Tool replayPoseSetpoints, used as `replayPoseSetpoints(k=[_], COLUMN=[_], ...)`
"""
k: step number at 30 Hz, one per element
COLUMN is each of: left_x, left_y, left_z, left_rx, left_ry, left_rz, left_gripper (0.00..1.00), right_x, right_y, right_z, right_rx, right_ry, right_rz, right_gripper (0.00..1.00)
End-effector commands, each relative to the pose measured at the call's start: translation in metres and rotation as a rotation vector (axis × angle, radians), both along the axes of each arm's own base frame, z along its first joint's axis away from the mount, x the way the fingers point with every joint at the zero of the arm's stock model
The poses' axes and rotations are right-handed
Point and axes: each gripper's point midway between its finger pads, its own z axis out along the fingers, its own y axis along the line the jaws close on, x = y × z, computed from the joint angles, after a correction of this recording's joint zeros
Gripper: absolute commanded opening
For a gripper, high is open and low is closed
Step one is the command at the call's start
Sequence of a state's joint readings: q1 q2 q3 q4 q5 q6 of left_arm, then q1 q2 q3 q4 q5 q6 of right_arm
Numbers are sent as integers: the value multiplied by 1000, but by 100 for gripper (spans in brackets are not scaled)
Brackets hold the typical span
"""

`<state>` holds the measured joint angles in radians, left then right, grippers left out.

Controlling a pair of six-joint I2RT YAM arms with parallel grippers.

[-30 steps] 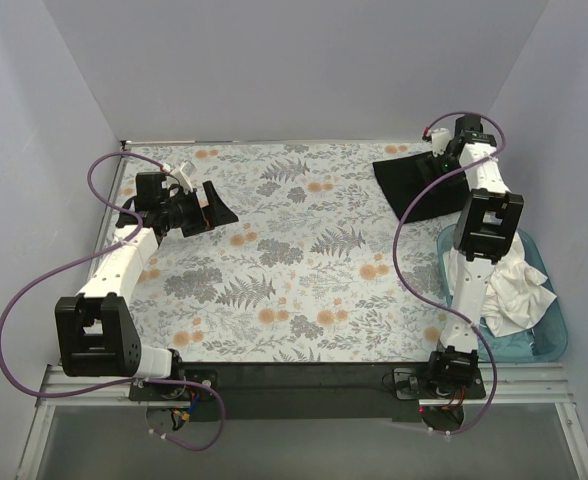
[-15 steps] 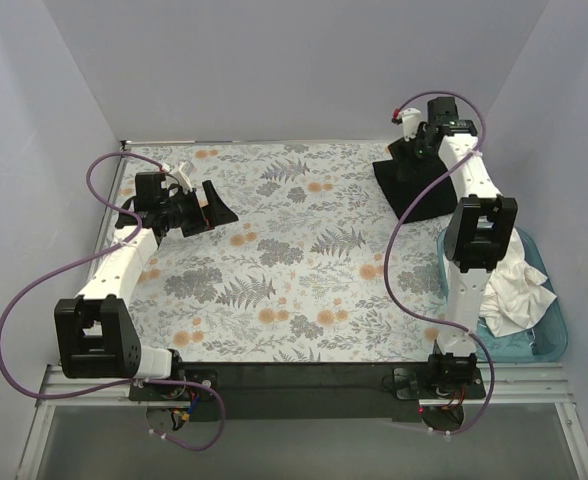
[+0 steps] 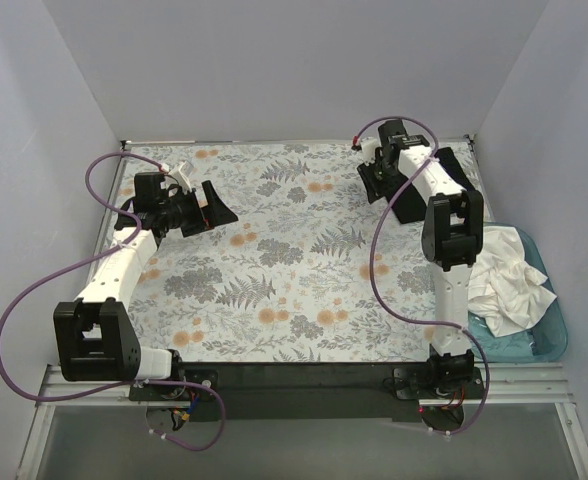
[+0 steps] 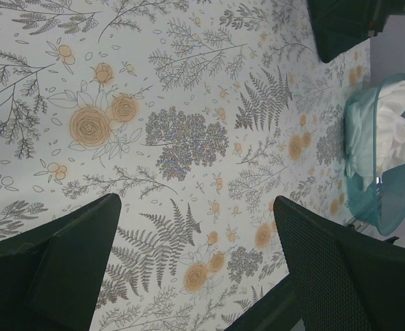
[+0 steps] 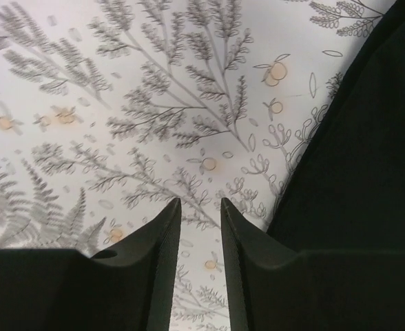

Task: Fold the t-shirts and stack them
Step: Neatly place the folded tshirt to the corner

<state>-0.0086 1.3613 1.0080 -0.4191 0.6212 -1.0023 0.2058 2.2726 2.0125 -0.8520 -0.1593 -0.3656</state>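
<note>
Teal tub: near right, beside the floral cloth
White t-shirts: crumpled in a heap in the tub
Left gripper: far left over the cloth, fingers wide apart, holding nothing
Black t-shirt: lies on the cloth's far right corner, partly hidden by the right arm
Right gripper: just beside the black shirt's edge, fingers almost together, nothing between

The right claw hangs at the left edge of the black t-shirt.
</note>
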Motion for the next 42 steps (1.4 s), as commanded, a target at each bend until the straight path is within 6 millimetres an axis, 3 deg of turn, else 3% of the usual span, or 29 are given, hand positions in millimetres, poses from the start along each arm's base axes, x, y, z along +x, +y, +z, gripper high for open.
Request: replayPoseSetpoints(k=[1,14,19,23,31,34,37,38,40,41,42], left_x=[-6,-5,-9,-9,-6,-3,2,4,13,16,19], left_y=[0,2,5,6,5,5,5,6,8,8,9], left_z=[12,11,9,5,-1,-1,5,8,22,29,34], left_rx=[2,14,42,53,53,51,53,55,71,74,79], left_ry=[-33,-27,-27,-16,11,13,-7,-17,-74,-98,-113], left_rz=[-3,-6,-6,-11,-17,-17,-16,-16,-11,-15,-10], left_gripper=[93,93,93,93,93,93,93,93,93,93,93], right_x=[22,53,65,78,105,114,121,121,122,120,117], right_y=[-13,-35,-72,-85,-88,-88,-84,-75,-70,-66,-63], right_z=[-10,-49,-61,-68,-58,-43,-8,17,46,78,92], right_rx=[-41,-119,-149,-143,-121,-111,-86,-41,-14,17,33], right_ry=[-33,-53,-67,-86,-178,-227,-292,-327,-375,-425,-446], right_rz=[-63,-131,-220,-244,-259,-262,-246,-218,-202,-190,-179], right_gripper=[35,36,37,41,49,63,73,80,89,97,98])
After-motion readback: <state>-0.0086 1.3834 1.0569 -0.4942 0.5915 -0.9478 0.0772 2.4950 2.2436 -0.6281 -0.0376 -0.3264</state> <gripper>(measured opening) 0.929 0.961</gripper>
